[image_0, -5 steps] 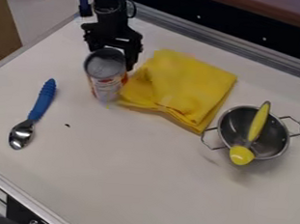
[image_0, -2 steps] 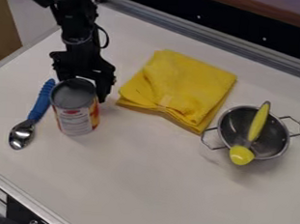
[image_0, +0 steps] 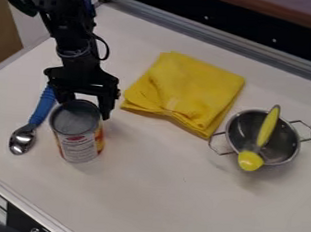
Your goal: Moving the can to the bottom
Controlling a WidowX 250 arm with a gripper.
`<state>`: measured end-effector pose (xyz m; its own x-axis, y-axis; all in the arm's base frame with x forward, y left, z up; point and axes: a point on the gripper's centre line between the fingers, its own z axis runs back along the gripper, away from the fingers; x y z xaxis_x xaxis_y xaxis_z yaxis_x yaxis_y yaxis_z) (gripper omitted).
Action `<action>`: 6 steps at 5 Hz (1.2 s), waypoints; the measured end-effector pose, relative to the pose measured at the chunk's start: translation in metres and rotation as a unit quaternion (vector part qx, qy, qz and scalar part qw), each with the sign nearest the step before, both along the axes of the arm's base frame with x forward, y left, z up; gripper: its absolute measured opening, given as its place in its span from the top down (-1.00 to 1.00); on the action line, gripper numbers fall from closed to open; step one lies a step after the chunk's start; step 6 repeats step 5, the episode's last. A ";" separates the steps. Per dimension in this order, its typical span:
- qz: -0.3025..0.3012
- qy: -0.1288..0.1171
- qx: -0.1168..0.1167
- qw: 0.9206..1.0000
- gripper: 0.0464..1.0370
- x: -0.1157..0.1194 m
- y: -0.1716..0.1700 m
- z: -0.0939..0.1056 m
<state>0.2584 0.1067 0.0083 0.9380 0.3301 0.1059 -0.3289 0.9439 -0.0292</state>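
The black gripper (image_0: 85,107) is at the left of the work surface, below the arm that comes in from the upper left. It is shut on the can (image_0: 80,135), with its fingers around the can's back part. The can is upright, with a grey metal top and a white, red and yellow label. Its base touches the surface.
Just left of the can lies a spoon with a blue handle (image_0: 43,106). A folded yellow cloth (image_0: 186,92) is right of the gripper. Farther right, a metal pot (image_0: 285,142) holds a yellow-handled utensil (image_0: 268,127). A metal rail borders the back.
Gripper and can have moved together from beside the cloth to the left and down the view, the latest part mostly downward. Cloth, spoon and pot have stayed in place.
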 end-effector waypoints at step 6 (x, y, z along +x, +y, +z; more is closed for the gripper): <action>0.070 -0.100 0.040 0.992 -0.92 0.037 0.051 0.030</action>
